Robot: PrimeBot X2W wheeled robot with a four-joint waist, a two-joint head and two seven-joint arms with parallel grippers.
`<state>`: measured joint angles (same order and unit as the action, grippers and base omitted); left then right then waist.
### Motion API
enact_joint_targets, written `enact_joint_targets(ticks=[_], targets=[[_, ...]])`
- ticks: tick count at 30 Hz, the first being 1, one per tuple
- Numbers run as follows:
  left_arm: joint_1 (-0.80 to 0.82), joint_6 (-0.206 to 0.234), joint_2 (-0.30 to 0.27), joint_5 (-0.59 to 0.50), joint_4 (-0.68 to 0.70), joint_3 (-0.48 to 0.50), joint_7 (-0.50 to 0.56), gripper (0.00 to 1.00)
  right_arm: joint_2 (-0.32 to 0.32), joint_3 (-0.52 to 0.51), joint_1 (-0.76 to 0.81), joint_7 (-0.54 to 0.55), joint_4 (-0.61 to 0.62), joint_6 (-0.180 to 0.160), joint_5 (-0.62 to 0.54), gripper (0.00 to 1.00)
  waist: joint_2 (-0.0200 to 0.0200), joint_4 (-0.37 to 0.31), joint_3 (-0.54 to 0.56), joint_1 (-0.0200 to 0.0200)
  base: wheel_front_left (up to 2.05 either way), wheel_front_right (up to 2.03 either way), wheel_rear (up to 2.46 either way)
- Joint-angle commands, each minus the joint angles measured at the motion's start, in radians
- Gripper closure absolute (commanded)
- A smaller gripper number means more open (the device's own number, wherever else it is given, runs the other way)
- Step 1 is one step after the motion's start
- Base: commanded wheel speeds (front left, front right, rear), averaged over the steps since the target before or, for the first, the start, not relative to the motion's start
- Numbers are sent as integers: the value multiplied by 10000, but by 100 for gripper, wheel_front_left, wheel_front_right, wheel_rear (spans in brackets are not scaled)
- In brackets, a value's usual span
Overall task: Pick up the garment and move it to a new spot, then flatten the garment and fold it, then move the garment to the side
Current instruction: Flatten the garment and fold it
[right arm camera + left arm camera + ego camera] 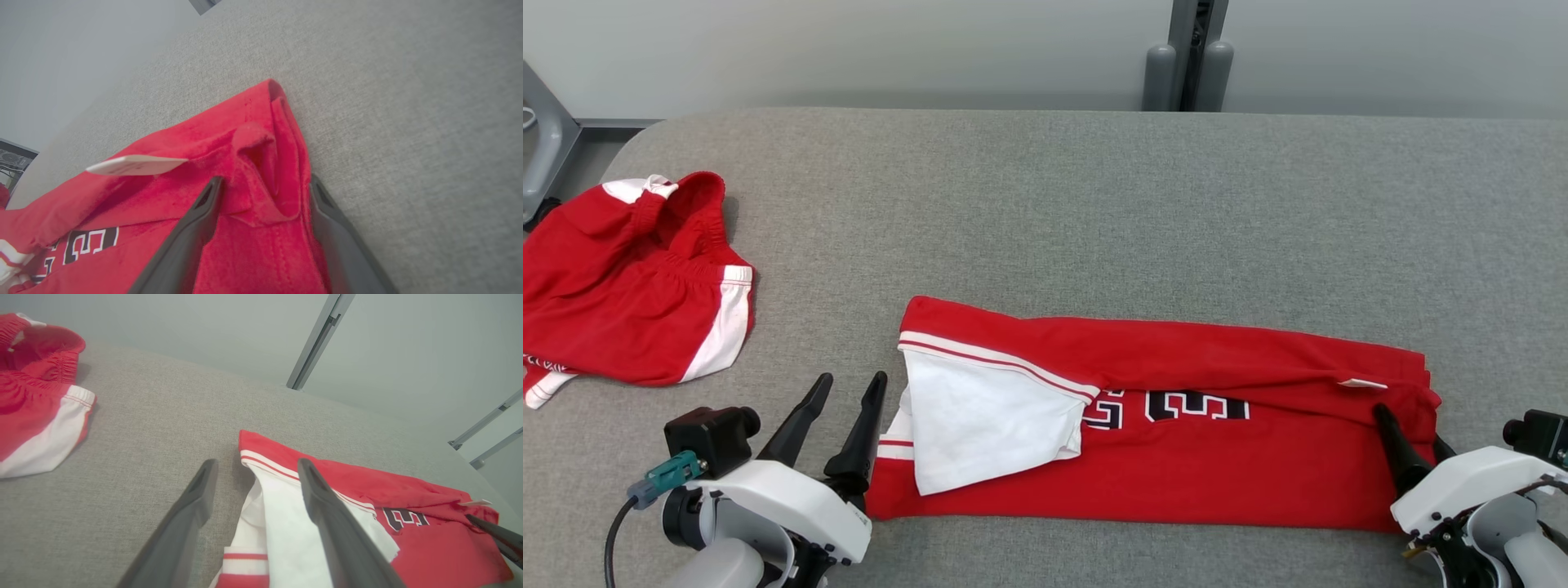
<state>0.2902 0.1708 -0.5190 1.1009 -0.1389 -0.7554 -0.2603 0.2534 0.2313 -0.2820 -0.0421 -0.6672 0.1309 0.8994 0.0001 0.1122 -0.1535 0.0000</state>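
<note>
Garment [1176,465], a soft, limp red jersey folded into a long strip at the near side of the grey table [1094,204], would likely sag unless pinched at both short ends, where the left gripper [852,380] and right gripper [1409,429] sit with fingers spread.

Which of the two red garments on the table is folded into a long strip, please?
The jersey with black numerals, in the middle of the table; the shorts at its left edge lie bunched up.

Grey table [1094,180] bears folded garment [1217,457], red shorts [629,302].
</note>
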Motion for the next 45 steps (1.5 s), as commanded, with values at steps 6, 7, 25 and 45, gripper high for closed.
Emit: enact_joint_targets(ticks=[6, 7, 25, 45], targets=[[-62, -50, 26, -45, -100, 114, -51, 0, -53, 295, 58, -126, -155, -1, 322, 100, -1, 35, 48, 0, 0, 0, 0], [-76, -53, 23, -46, -108, 129, -50, 0, -6, 279, 59, -211, -158, -1, 364, 100, -1, 30, 52, 0, 0, 0, 0], [-469, 222, 381, -1624, 92, 988, -52, 0, 974, 267, -50, -1729, 411, -1, 722, 100, -1, -310, 293, 0, 0, 0, 0], [-1818, -765, 1900, -3927, -45, 3149, -52, 0, 1627, -727, 429, -916, 2604, 1, -505, 100, -1, 351, 910, 0, 0, 0, 0]])
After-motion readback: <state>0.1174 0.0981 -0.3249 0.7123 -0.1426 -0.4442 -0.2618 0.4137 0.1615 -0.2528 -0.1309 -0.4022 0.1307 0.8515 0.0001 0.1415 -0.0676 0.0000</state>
